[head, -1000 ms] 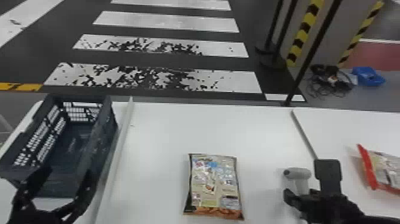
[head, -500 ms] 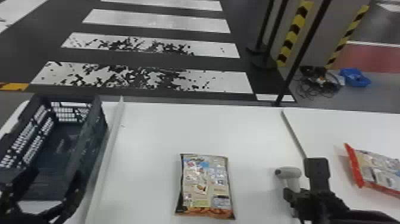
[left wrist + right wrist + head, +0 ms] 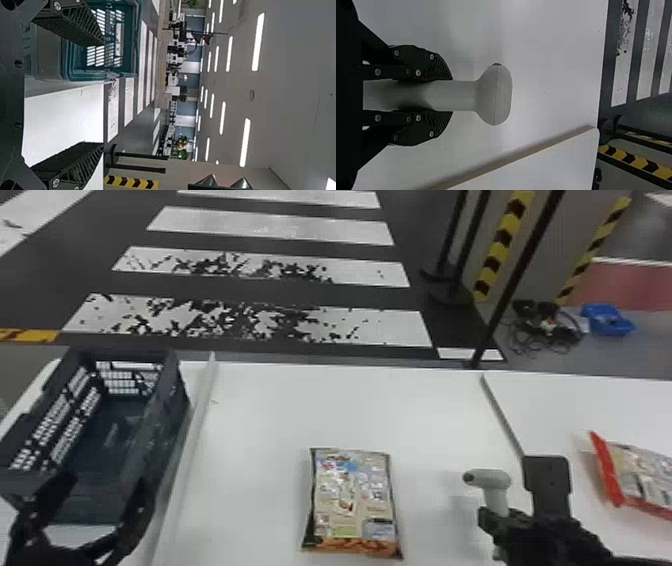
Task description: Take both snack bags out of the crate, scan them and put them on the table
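At the left of the head view, my left gripper (image 3: 95,500) is open over the near end of the dark crate (image 3: 155,440). The left wrist view has that gripper (image 3: 102,94) with fingers wide apart and the crate (image 3: 67,59) beyond one of them. One snack bag (image 3: 352,500) lies flat mid-table; the other, red-edged snack bag (image 3: 642,475) lies at the far right. Between them, my right gripper (image 3: 492,515) is shut on the light grey scanner (image 3: 495,480). In the right wrist view the gripper (image 3: 451,95) clasps the handle of the scanner (image 3: 494,95), head outward.
A raised pale strip (image 3: 192,440) runs along the crate's right side on the white table (image 3: 260,415). A second white tabletop (image 3: 575,405) adjoins at the right, under the red-edged bag. Past the far edge a dark pole (image 3: 515,285) rises.
The head view has swung slightly to the right and then partly back. Both grippers, the crate and the bags have kept about the same places relative to one another.
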Controlling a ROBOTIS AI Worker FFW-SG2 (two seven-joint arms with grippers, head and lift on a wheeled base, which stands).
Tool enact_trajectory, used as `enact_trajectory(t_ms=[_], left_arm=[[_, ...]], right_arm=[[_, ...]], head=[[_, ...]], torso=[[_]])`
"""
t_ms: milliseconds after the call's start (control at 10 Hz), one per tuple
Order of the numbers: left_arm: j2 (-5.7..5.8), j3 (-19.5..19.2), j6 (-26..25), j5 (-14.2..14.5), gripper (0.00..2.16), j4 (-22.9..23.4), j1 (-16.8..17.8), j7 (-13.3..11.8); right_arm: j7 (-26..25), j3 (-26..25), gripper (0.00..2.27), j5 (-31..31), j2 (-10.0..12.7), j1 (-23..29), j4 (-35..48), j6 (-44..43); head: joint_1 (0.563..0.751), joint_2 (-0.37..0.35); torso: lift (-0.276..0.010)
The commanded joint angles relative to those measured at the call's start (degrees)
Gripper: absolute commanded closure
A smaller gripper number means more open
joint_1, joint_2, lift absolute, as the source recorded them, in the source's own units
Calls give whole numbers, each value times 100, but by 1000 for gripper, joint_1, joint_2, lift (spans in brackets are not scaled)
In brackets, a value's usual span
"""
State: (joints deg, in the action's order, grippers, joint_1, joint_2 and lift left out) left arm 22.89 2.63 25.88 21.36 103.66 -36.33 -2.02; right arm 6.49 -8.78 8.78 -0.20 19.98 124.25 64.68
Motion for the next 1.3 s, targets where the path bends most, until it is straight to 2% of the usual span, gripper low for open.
enact_trajectory(t_ms=[0, 600, 1000, 1200], left_arm=[[14, 1, 0, 0, 103, 14, -6, 0], [5, 27, 0, -26, 103, 22, -23, -9], [-4, 36, 0, -35, 103, 22, -23, -18], [-4, 36, 0, -35, 103, 14, -23, -18]], right_arm=[[10, 228, 2246, -17, 25, 181, 434, 383], [81, 1238, 2246, -131, 25, 551, 1524, 1491], [81, 1792, 2246, -87, 25, 515, 1629, 1579], [81, 1862, 2246, -87, 25, 445, 1541, 1544]], head=[[695, -83], [695, 58], [695, 151], [695, 180]], torso=[[-92], [-92], [-92], [-92]])
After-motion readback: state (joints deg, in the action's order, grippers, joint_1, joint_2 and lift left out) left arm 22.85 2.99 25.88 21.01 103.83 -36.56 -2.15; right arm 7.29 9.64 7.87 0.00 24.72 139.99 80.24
